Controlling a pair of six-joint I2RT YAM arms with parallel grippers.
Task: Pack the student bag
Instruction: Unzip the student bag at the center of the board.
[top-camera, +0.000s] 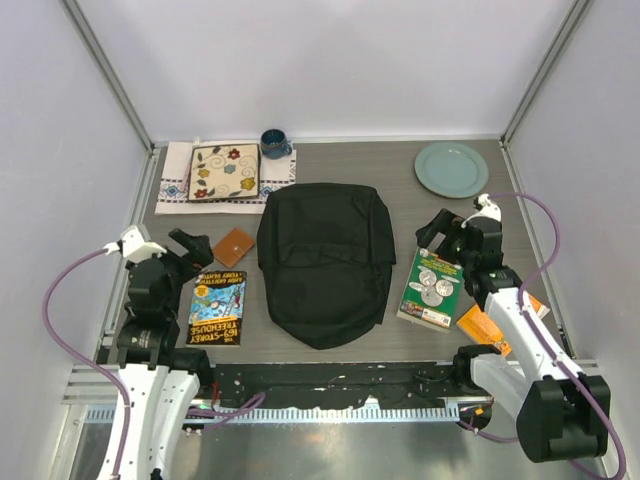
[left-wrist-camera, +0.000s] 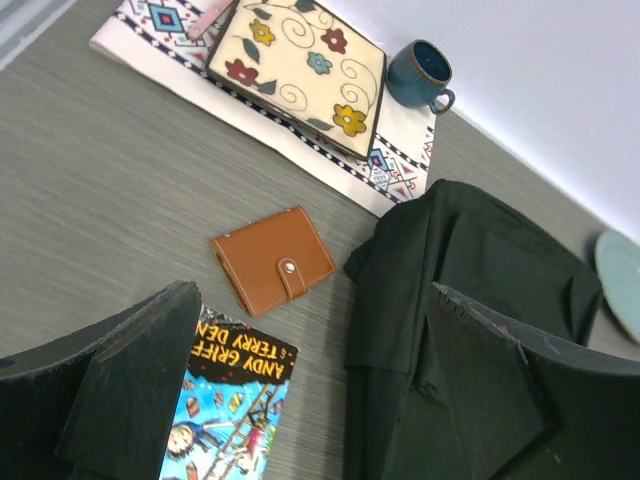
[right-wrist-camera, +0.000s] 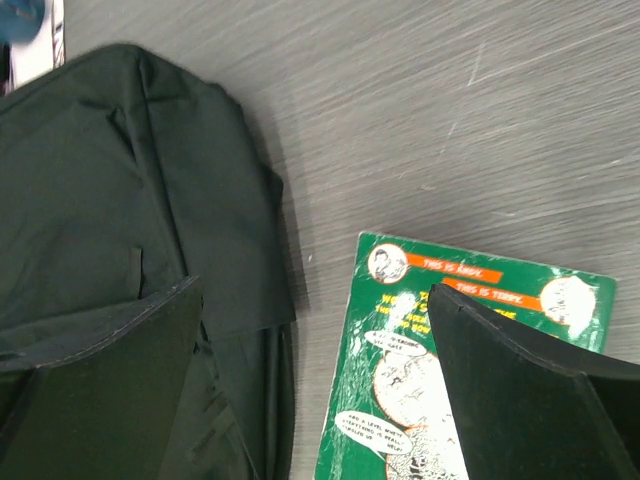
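Note:
The student bag, a large black backpack, lies flat mid-table with its rounded end toward me. My left gripper hovers open to the bag's left, over the top of a blue paperback and near a brown wallet. The left wrist view shows the wallet, the book and the bag's edge, with nothing between the fingers. My right gripper hovers open on the bag's right, straddling the bag's side and a green paperback.
A floral square plate rests on a patterned cloth at the back left, with a blue mug beside it. A teal round plate sits back right. An orange item lies under the right arm.

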